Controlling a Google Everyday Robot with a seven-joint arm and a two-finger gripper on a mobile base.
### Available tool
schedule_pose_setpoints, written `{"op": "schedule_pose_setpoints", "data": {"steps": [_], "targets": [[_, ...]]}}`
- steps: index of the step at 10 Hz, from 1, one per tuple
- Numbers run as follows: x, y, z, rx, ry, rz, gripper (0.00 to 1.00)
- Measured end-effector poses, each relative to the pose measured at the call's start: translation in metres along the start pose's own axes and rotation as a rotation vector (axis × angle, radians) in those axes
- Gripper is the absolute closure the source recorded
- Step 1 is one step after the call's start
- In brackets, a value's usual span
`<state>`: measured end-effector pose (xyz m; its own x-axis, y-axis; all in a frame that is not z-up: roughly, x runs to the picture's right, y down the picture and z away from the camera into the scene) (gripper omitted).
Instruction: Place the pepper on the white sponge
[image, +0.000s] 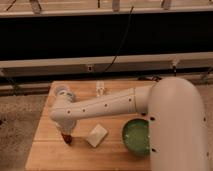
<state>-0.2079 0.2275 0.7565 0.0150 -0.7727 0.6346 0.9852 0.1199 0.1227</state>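
The pepper (67, 139) shows as a small dark red shape on the wooden table (50, 155), near its front left. My gripper (65, 135) points down right at the pepper, and the wrist hides most of it. The white sponge (97, 135) lies flat on the table a short way to the right of the gripper, apart from the pepper. My white arm (110, 106) reaches in from the right across the middle of the table.
A green bowl (136, 136) sits at the front right, partly behind my arm's large shoulder (177, 125). A white cup (63, 92) stands at the back left. A narrow white jointed piece (100, 88) lies at the back edge. A dark wall is behind.
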Motion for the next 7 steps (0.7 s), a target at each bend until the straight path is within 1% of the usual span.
{"op": "schedule_pose_setpoints", "data": {"steps": [1, 3, 5, 7], "targets": [[0.0, -0.002, 0.001, -0.005, -0.011, -0.018, 0.21], [0.0, -0.012, 0.008, -0.012, -0.037, -0.061, 0.2], [-0.001, -0.018, 0.016, -0.028, -0.053, -0.086, 0.2], [-0.002, -0.021, 0.027, -0.056, -0.069, -0.106, 0.2]]}}
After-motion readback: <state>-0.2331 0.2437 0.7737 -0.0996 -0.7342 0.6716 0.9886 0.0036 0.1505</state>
